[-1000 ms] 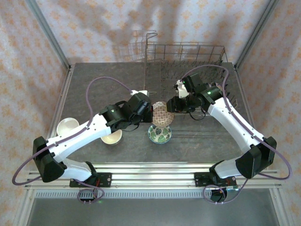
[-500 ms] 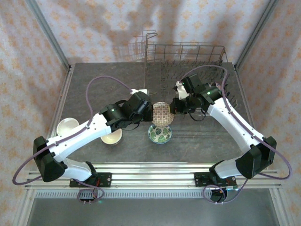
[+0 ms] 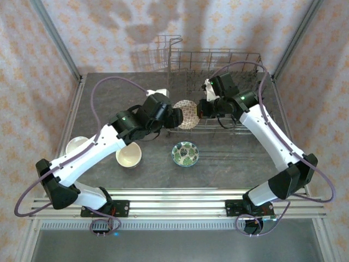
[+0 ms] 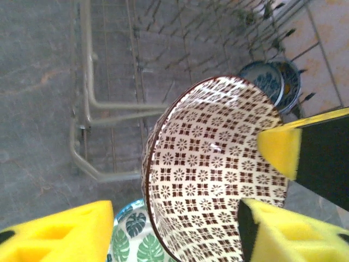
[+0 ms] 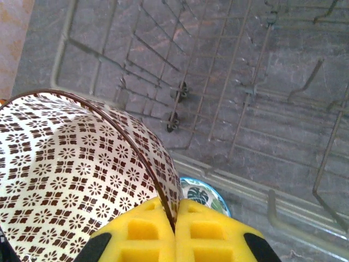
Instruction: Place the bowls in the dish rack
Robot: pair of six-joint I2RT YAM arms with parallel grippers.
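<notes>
Patterned bowl (image 3: pixel 187 113) hangs on edge over the dish rack's (image 3: pixel 218 60) near left corner. Your right gripper (image 5: pixel 175 218) pinches its rim, pads closed on either face of the wall, likely so it can go down upright between tines. Left gripper (image 4: pixel 174 232) stands wide, pads flanking the bowl, apparently clear of it. Leaf-print bowl (image 3: pixel 185 153) waits on the table just before the rack; two cream bowls (image 3: pixel 128 156) sit nearer the table's left edge.

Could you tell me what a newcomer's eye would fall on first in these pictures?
The brown-patterned bowl, held on edge over the rack's near left corner, the right gripper pinching its rim. The left gripper stands open around it. A leaf bowl sits on the table just in front.
</notes>
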